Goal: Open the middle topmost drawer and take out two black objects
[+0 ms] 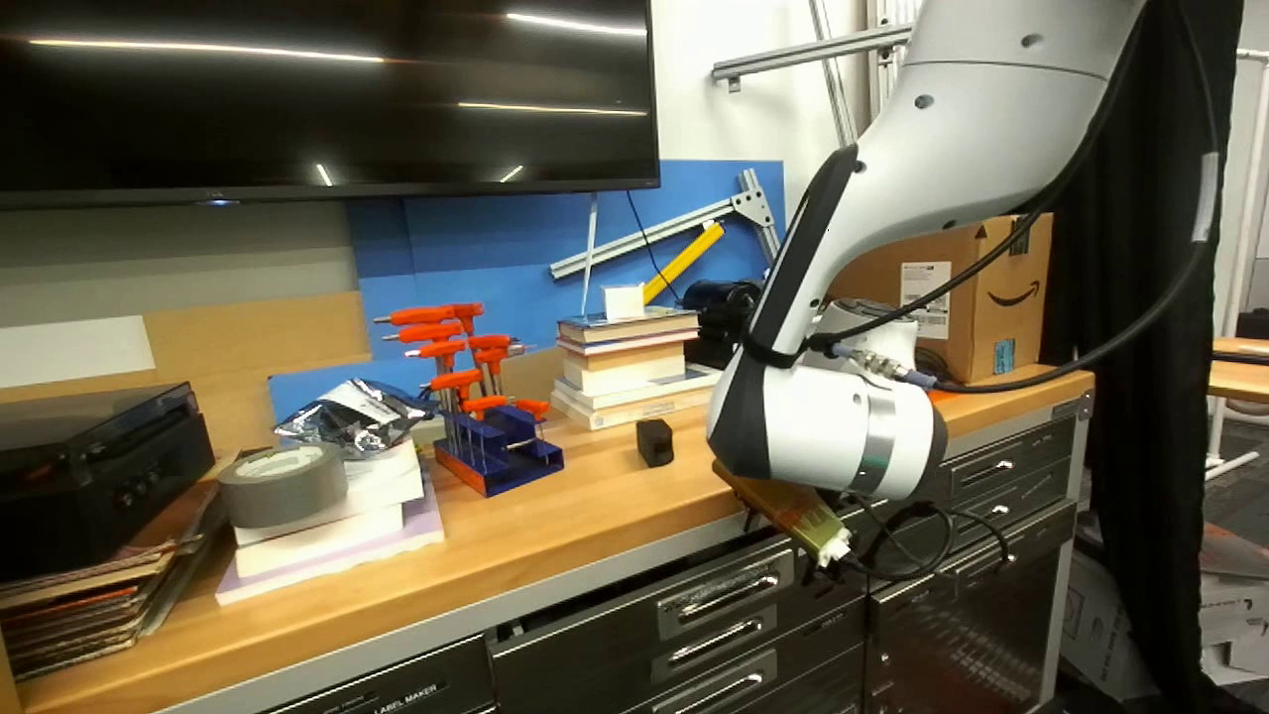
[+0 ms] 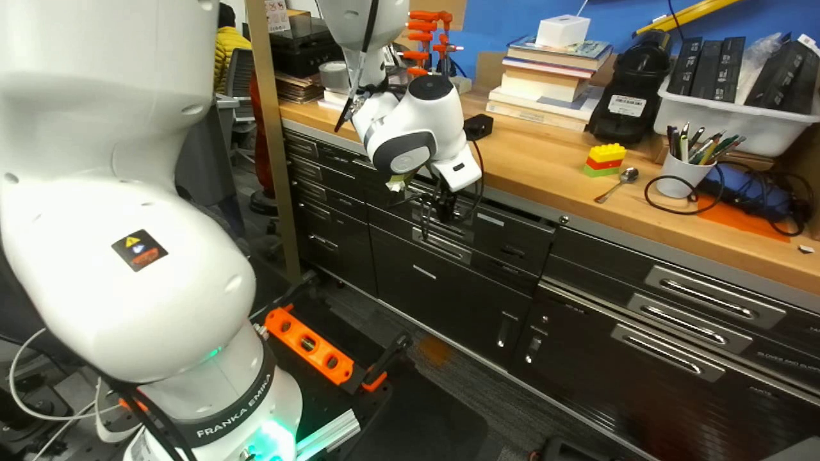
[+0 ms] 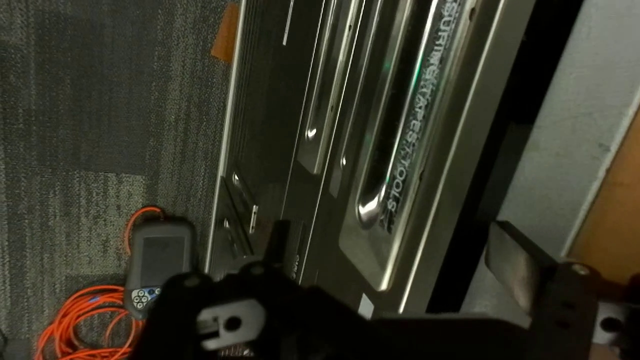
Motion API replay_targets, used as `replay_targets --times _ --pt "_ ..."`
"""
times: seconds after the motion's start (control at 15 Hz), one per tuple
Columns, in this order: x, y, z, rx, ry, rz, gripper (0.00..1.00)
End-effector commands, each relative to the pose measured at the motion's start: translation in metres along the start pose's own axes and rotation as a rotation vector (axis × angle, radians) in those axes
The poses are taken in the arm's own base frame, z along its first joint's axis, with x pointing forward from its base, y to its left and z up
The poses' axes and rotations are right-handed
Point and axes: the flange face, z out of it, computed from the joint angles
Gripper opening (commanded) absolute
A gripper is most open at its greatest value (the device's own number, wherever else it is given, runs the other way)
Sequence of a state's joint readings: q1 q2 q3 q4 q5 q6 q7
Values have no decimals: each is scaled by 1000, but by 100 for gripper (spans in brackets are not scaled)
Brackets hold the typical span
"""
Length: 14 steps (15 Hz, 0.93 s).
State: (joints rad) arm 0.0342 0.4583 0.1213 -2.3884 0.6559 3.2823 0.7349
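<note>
Gripper [image 3: 390, 235]: hangs on the near side of the bench [image 1: 555, 526], by the dark cabinet [image 2: 448, 301].
Fingers [image 3: 512, 267]: released, spread wide apart, cabinet metal showing through the gap; whether a tip touches it, can't tell from where I stand.
Top drawer [image 1: 585, 645]: middle column, partly pulled out to the near side, dark slot behind its front; label [image 3: 415, 135] partly reads "TAPES / TOOLS".
Black block [image 1: 654, 442]: small, chunky, matte, boxy; sits on the bench, right of the orange-handled tools [image 1: 456, 381], near side of the book stack [image 1: 634, 382], apart from the fingers; visible in both exterior views.
Second black object: can't make it out; drawer inside too dark.
</note>
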Motion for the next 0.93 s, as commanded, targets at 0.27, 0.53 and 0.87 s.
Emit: replay_targets --times 0.27,0.53,0.87 --pt "-10 -5 5 52 3 184 100" --pt "-15 -1 10 80 22 256 100" --pt "-13 17 30 48 55 241 100"
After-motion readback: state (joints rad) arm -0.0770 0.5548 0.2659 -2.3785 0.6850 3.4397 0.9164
